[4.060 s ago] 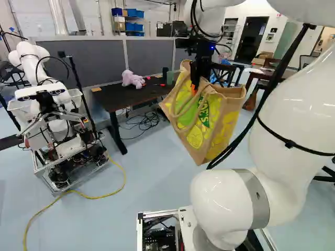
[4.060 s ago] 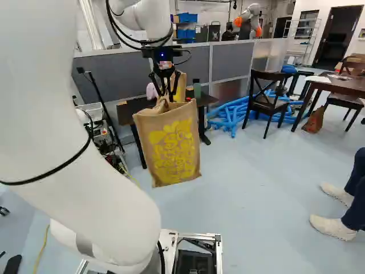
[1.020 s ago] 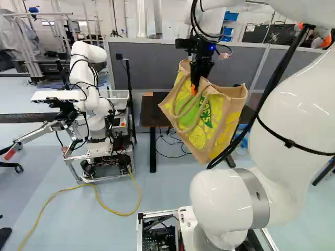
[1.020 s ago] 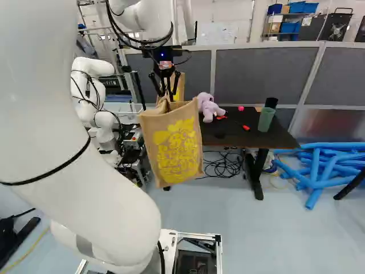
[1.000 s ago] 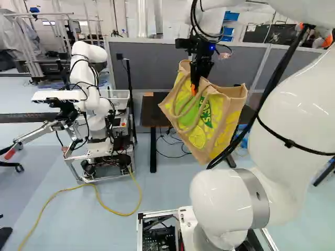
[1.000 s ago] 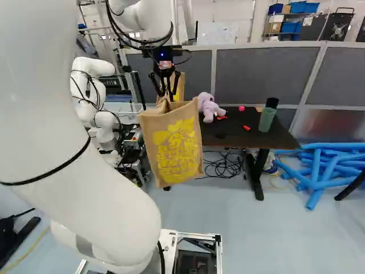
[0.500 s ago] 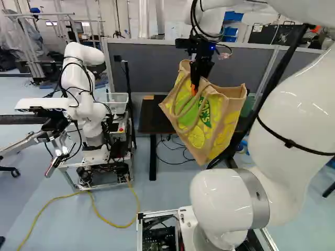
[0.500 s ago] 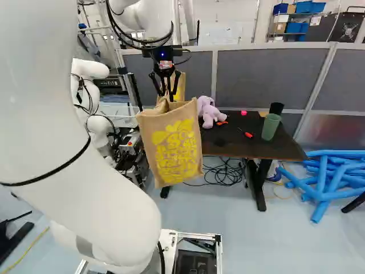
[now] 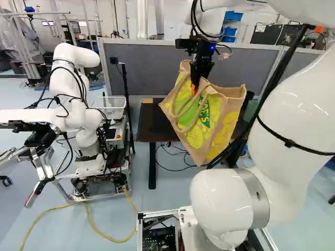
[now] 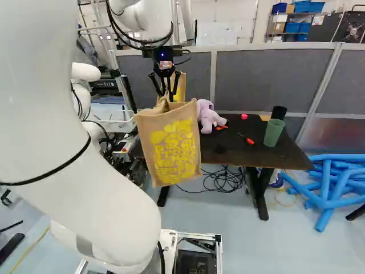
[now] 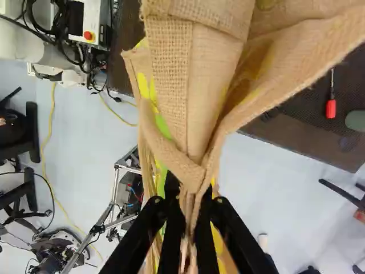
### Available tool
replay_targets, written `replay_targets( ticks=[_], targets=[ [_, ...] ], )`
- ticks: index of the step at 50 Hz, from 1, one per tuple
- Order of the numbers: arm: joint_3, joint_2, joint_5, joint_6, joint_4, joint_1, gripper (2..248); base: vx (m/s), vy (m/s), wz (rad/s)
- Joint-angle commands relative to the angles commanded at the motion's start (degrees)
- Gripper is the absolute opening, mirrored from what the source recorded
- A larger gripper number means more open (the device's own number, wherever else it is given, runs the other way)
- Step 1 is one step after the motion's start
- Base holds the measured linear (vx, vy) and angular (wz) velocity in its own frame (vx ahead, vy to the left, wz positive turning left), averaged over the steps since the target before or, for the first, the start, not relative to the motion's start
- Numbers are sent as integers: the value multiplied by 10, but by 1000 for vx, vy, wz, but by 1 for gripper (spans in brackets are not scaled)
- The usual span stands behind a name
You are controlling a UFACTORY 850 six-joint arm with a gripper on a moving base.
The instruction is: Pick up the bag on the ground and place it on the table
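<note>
1. Right base view: A dark surface point(image 10: 236, 155) stands before gray partitions point(image 10: 268, 80), bearing a lavender plush toy point(image 10: 210, 118), a green cup point(image 10: 273, 133) and a red-handled screwdriver point(image 10: 250, 141); blue tubes point(image 10: 326, 188) lie on the floor beside it.
2. At the left of the left base view stands another robot point(image 9: 78, 110).
3. The fingers point(image 9: 194, 90) grip the burlap bag point(image 10: 170, 149) by its fabric, suspending it in front of the surface.
4. The base has moved since the earlier frame, bringing the surface nearer; the bag hangs unshifted from the arm.
</note>
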Motion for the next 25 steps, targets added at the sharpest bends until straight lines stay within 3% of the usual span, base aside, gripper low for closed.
replay_targets(
  ticks=[12, 25],
  targets=[
    [-7, -7, 0, 0, 0, 1, 26, 124, 1, -12],
    [-20, -20, 0, 0, 0, 2, 26, 4, 1, 0]
  ],
)
